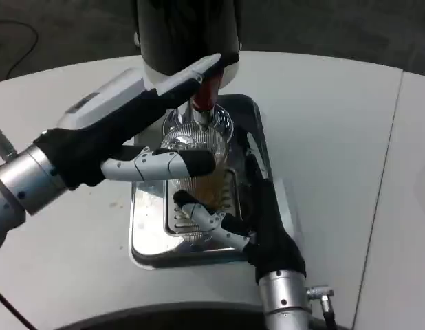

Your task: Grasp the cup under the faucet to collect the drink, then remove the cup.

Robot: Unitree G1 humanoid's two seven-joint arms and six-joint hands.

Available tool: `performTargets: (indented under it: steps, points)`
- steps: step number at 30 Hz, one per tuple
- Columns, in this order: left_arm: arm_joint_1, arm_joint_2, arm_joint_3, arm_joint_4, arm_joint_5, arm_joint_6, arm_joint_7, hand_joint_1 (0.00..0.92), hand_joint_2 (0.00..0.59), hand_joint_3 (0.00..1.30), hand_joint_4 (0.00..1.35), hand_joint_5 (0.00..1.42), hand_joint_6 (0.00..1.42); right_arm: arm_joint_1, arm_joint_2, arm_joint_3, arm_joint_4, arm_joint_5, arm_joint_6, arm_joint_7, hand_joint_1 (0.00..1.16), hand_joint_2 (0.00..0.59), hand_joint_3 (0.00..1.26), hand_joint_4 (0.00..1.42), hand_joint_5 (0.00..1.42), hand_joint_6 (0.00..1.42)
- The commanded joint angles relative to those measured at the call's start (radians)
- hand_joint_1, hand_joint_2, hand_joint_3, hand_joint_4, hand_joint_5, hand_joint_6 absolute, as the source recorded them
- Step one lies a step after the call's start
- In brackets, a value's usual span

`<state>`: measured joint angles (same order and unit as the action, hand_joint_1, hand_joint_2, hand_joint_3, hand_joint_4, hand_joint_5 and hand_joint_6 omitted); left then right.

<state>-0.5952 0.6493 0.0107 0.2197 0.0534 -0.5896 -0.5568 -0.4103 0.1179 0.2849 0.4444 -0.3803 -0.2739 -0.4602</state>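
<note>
A clear ribbed cup [199, 155] is held above the drip grate [177, 221] under the chrome faucet [202, 115], with brown drink in its lower part. My right hand [230, 230] comes up from the front edge and grips the cup low, its fingers [199, 212] wrapping the base, one finger reaching up the cup's right side. My left hand [154, 93] reaches in from the left. Its white back lies along the dispenser, and its fingers touch the red faucet lever [209, 88]. Its thumb [164, 165] stretches across the cup's front. The fingers are spread and hold nothing.
The dark dispenser body [188, 27] towers at the back centre. A shiny steel drip tray [145, 237] surrounds the grate. White tabletop [336, 137] lies open to the right and left, with a seam [381, 192] running down the right side.
</note>
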Motion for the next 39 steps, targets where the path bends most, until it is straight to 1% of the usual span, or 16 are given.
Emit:
performTargets:
  steps: [1, 8, 15, 23, 33, 39]
  points:
    - [0.017, 0.018, -0.021, 0.003, 0.033, 0.006, -0.015, 0.0, 0.052, 0.04, 0.0, 0.1, 0.06, -0.026, 0.064, 0.005, 0.034, 0.005, -0.029, -0.026, 0.75, 0.166, 0.05, 0.05, 0.04, 0.12]
    - [0.013, 0.026, -0.026, 0.005, 0.042, -0.002, -0.019, 0.0, 0.052, 0.04, 0.0, 0.1, 0.06, -0.053, 0.072, 0.01, 0.083, 0.007, -0.041, -0.039, 0.75, 0.159, 0.04, 0.05, 0.04, 0.11]
    - [0.016, 0.047, -0.032, 0.01, 0.07, -0.036, -0.011, 0.0, 0.052, 0.04, 0.0, 0.1, 0.06, -0.081, 0.08, 0.011, 0.128, 0.013, -0.055, -0.05, 0.74, 0.165, 0.03, 0.04, 0.04, 0.1]
    - [0.02, 0.07, -0.038, 0.013, 0.086, -0.063, -0.001, 0.0, 0.056, 0.04, 0.0, 0.11, 0.06, -0.095, 0.085, 0.016, 0.148, 0.018, -0.059, -0.06, 0.74, 0.164, 0.03, 0.04, 0.04, 0.1]
    - [0.022, 0.08, -0.037, 0.018, 0.095, -0.078, 0.009, 0.0, 0.057, 0.05, 0.0, 0.11, 0.06, -0.11, 0.088, 0.029, 0.169, 0.015, -0.061, -0.074, 0.73, 0.163, 0.03, 0.04, 0.04, 0.1]
    - [0.024, 0.09, -0.036, 0.02, 0.104, -0.091, 0.019, 0.0, 0.057, 0.05, 0.0, 0.11, 0.06, -0.125, 0.09, 0.042, 0.187, 0.004, -0.054, -0.097, 0.73, 0.163, 0.03, 0.04, 0.04, 0.1]
